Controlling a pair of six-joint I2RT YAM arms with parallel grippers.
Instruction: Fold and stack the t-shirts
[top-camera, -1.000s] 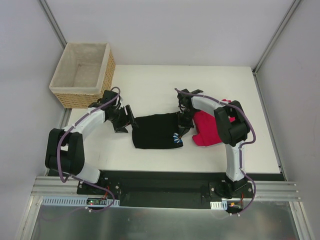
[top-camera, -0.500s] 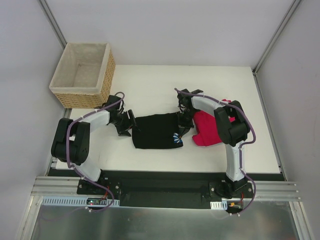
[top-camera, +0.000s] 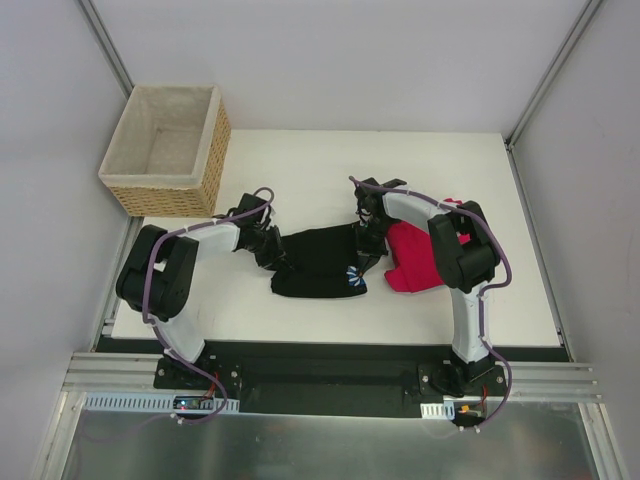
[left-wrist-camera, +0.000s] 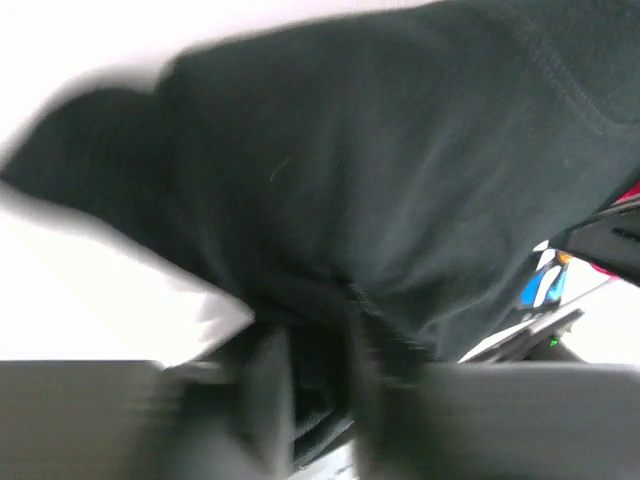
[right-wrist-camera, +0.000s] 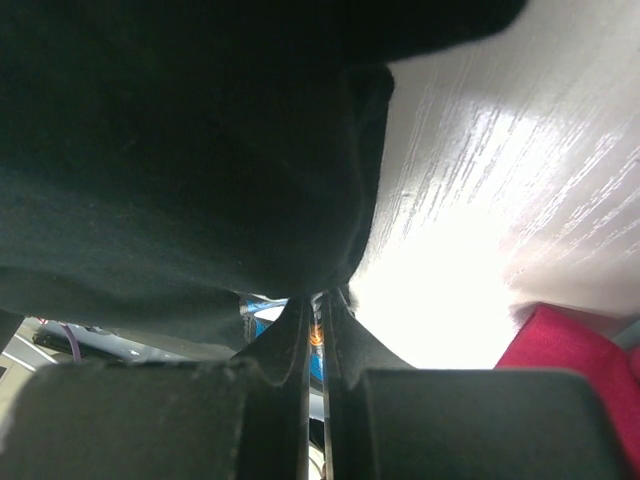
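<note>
Two t-shirts are lying on the white table (top-camera: 300, 170), side by side across its middle and right half. The black t-shirt (top-camera: 315, 262) is sitting in the centre, folded and fairly flat, with its blue daisy print (top-camera: 355, 277) showing at the near right corner. The pinkish-red t-shirt (top-camera: 415, 262) is lying just to the right of it, partly hidden under the right arm.

The left gripper (top-camera: 270, 248) is reaching in low at the black t-shirt's left edge. In the left wrist view dark fabric is filling most of the frame and running down between the fingers (left-wrist-camera: 268, 400). They appear to be clenching on it, though that view is too smeared to be sure.

The right gripper (top-camera: 368, 245) is meeting the same garment at its right edge, just beyond the print. From the right wrist camera its jaws are standing clamped together with a fold of black cloth pinched at the tips. A corner of the red shirt is showing at the lower right of that view.

The wicker basket (top-camera: 165, 150) is standing at the table's far left corner, well apart from both shirts.
</note>
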